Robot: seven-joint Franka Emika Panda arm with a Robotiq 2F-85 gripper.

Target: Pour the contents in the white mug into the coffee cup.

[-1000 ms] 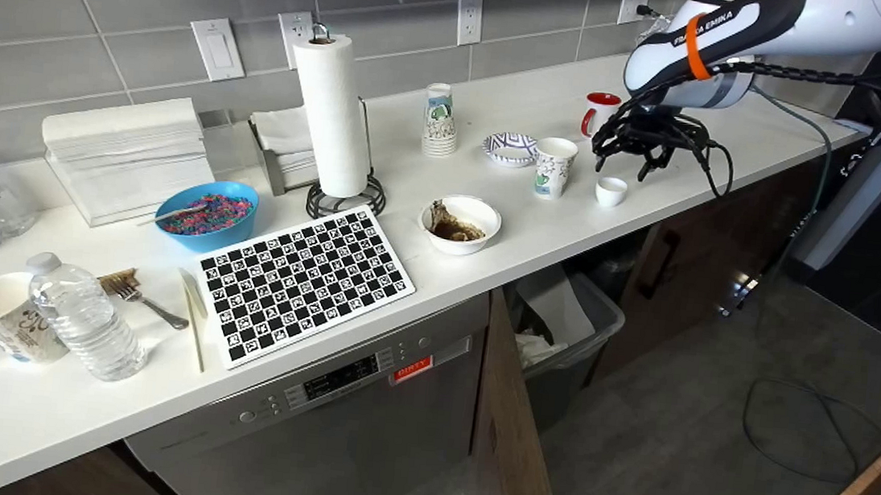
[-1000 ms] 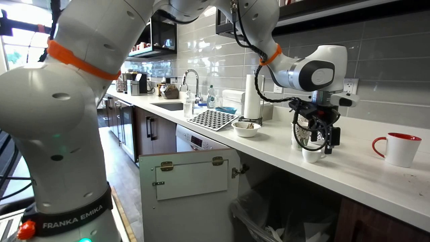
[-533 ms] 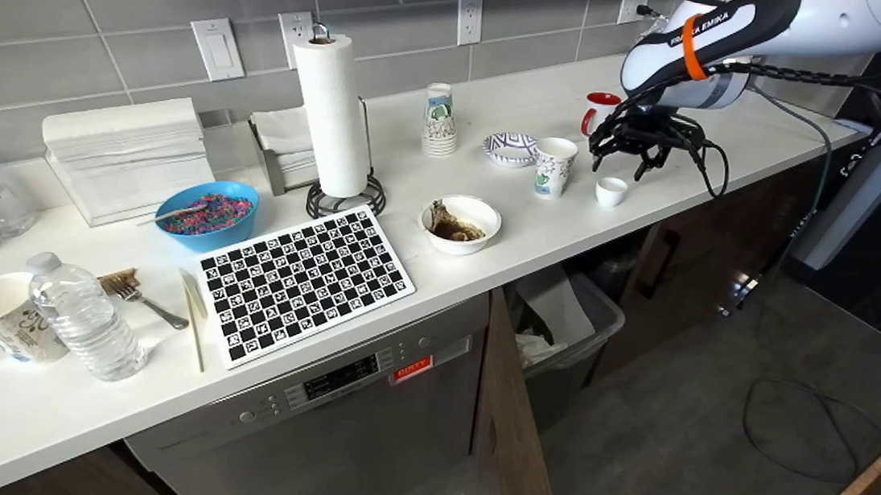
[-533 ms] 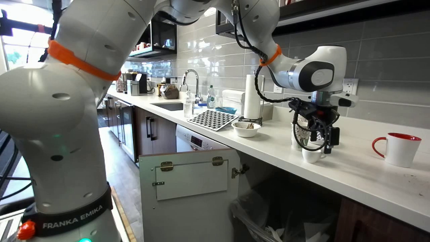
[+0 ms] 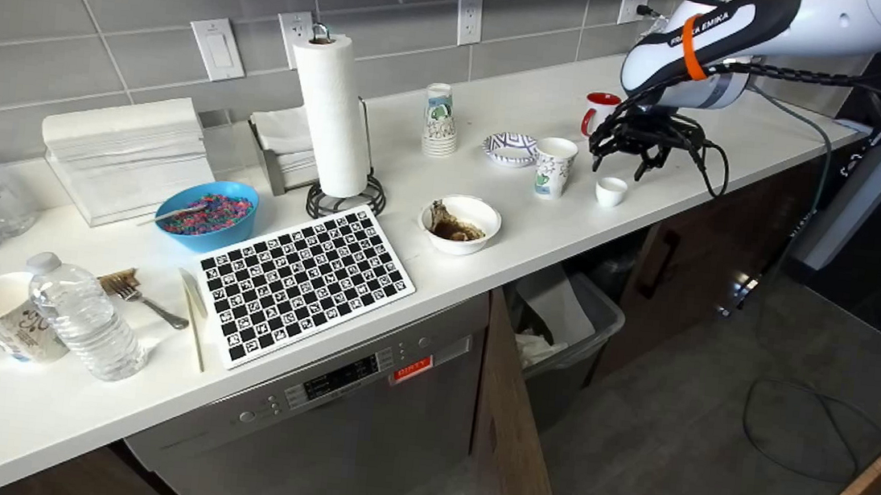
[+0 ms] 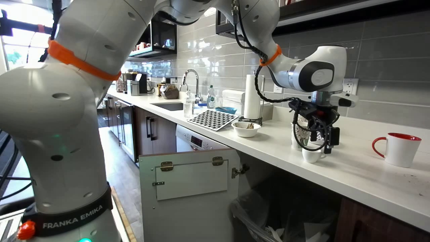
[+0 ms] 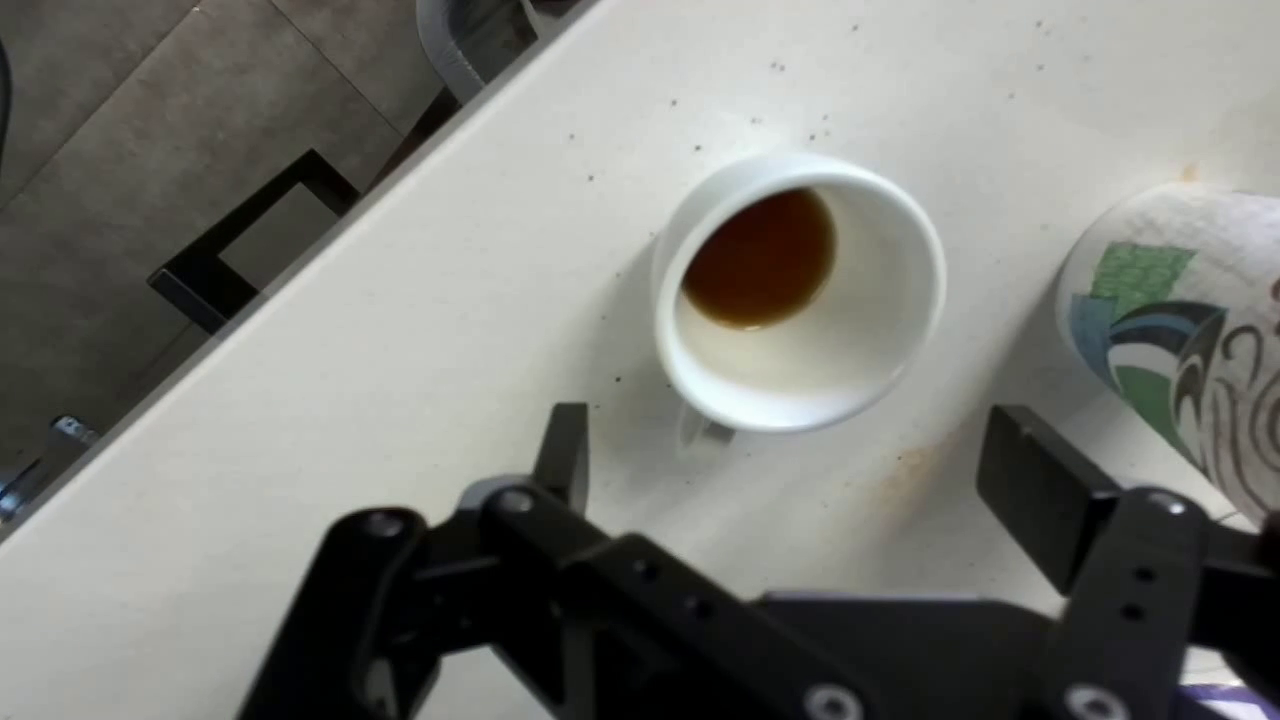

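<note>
The white mug [image 7: 860, 300] stands upright on the table [image 7: 450, 370], near the edge, with brown liquid [image 7: 762, 262] inside. In the wrist view the liquid lies toward 10 o'clock within the mug's mouth, and the mug's handle points to about 7. The end effector [image 7: 790, 452] hangs over the table just beside the mug. Its fingers [image 7: 1040, 490] are spread wide apart, one at the mug's 8 o'clock and one at its 4 in the wrist view, and neither touches it.

Close by, at 3 o'clock in the wrist view, is a paper cup [image 7: 1220, 330] with a green and blue print. The coffee cup [image 6: 401, 151], white outside and red inside with a red handle, stands upright in an exterior view at the mug's 3 o'clock, well apart from it.

Farther out, in an exterior view and reckoned from the white mug, a patterned dish [image 5: 510, 157] sits near 10 o'clock, with a stack of paper cups [image 5: 440, 126] beyond it. A white bowl [image 5: 484, 211] holding something dark brown is at 8, and past it a checkered board [image 5: 308, 283]. The paper towel roll [image 5: 332, 116] stands at 9, a blue bowl [image 5: 219, 241] of colorful bits lies near 9, and a clear water bottle [image 5: 86, 318] is far off at 8.
</note>
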